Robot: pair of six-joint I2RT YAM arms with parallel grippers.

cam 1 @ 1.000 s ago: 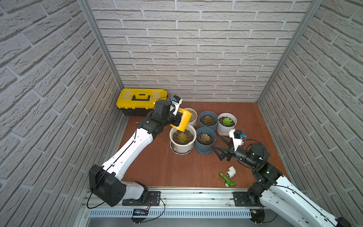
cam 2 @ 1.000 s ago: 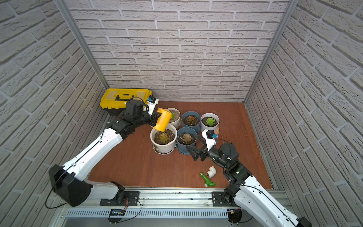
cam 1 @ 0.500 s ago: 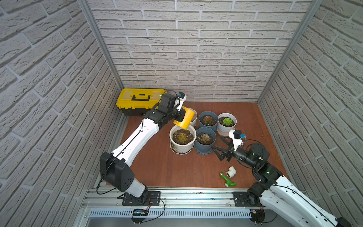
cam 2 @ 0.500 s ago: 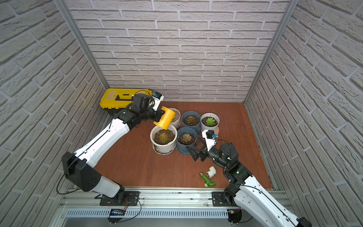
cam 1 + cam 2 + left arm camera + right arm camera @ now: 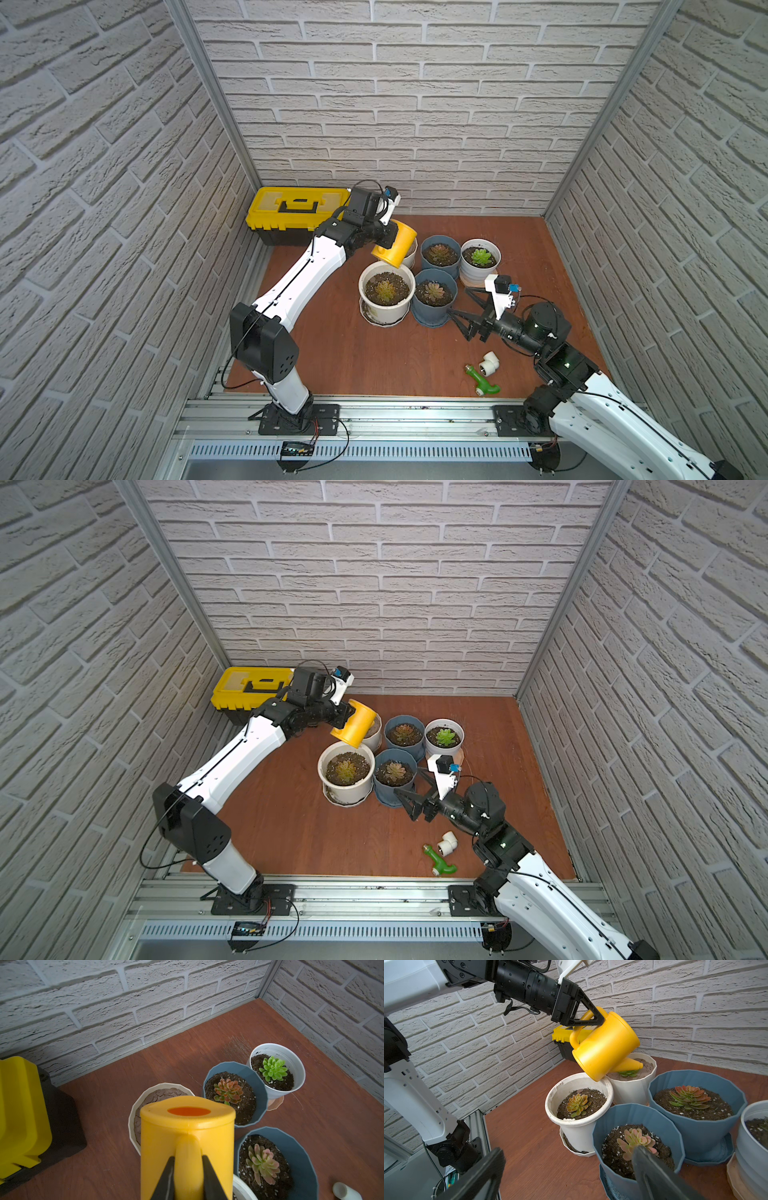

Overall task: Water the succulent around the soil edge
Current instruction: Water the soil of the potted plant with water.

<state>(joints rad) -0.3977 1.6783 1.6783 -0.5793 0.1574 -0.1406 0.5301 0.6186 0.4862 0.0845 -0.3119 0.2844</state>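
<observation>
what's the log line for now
left tool: shut on watering can | spout: above ribbed white pot | right tool: open

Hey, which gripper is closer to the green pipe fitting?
Right. The right gripper hangs open just beyond the green pipe fitting; the left gripper is farther back, above the left-hand white pots, shut on the yellow watering can.

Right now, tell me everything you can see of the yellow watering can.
The yellow watering can looks like smooth glossy plastic: a squat cylinder with a loop handle, a short cone spout and an oval fill hole on top. The left pincer is shut on the handle, holding the can in the air, tipped spout-down. The spout hangs over the ribbed white pot, the base above the wide white pot at its rim. No water stream shows.
</observation>
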